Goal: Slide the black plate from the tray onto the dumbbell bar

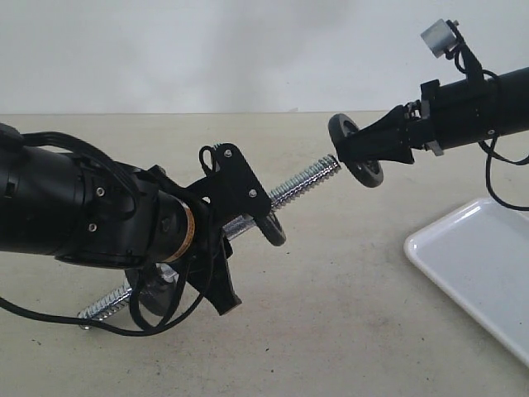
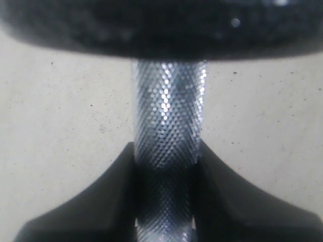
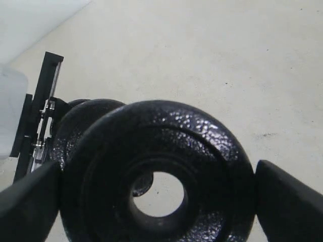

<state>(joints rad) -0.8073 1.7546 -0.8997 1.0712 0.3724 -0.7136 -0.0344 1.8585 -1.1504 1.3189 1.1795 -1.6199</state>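
Fingers [image 3: 287, 201] of right gripper [image 1: 357, 153] wide around black plate [image 3: 161, 146]; left gripper's [image 2: 164, 206] apparently tight on dumbbell bar [image 2: 166, 116]

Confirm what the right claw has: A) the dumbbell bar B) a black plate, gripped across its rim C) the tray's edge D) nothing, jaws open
B: the right claw grips the black plate across its rim, in the air close to the threaded end of the bar.

Dumbbell bar [image 1: 306, 184] thread bare between black plate [image 1: 369, 175] and mounted disc [image 1: 274, 229]
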